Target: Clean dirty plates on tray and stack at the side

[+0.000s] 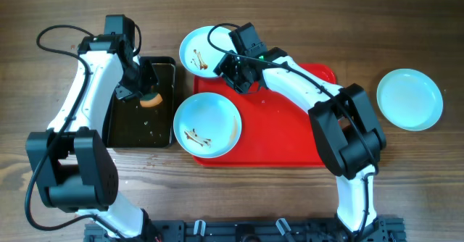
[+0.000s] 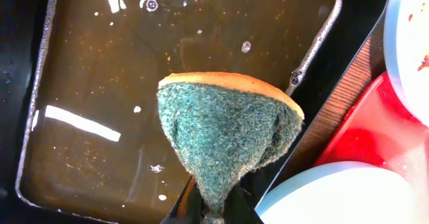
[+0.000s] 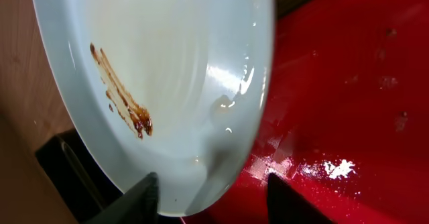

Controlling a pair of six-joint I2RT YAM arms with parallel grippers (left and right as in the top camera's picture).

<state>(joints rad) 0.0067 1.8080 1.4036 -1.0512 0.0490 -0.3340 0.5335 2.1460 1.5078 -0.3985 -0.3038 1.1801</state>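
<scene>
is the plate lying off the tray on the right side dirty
No, the plate right of the tray shows a plain pale surface with no brown smears in the overhead view.

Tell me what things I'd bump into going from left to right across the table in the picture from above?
black pan → red tray → clean plate
</scene>
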